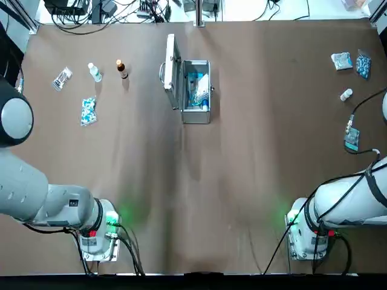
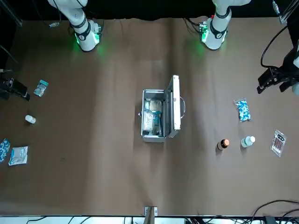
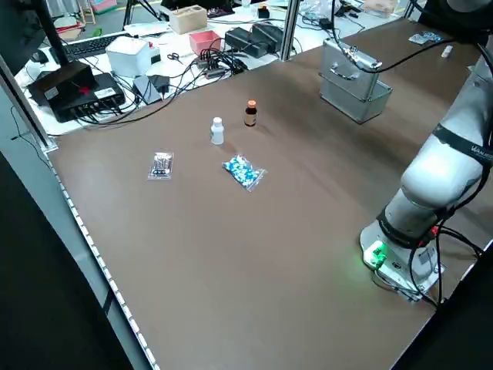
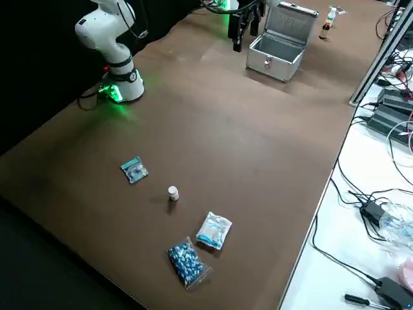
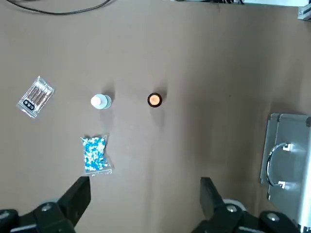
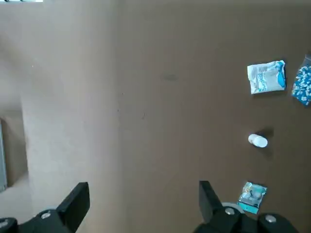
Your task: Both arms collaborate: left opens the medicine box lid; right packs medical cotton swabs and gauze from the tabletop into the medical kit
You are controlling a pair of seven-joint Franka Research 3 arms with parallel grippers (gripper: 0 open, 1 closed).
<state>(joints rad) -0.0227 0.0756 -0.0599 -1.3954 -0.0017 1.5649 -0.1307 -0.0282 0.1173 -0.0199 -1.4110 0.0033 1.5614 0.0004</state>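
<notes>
Silver aluminium gives the medical kit (image 1: pixel 196 116) stiff walls; it sits on the tabletop (image 1: pixel 254 151) near the middle, lid (image 1: pixel 172 75) already standing open. Blue packaging (image 1: pixel 193 80) and white material (image 2: pixel 148 122) lie inside, probably the swabs and gauze, though overlap prevents my telling the 2 packets apart with certainty. The left claw (image 5: pixel 146 189) hangs over the left side, its 2 fingers spread around nothing; the right claw (image 6: pixel 144 206) hangs over the right side, its 2 fingers likewise apart and empty. Both packets should be light: the swabs' slick film may slide unless pinched across the narrow middle, while gauze should squash, so a gentle flat grip on its 2 long edges would suit. If the lid must be moved, take its rigid free edge, away from the hinge; shoving it could slide the whole case.
</notes>
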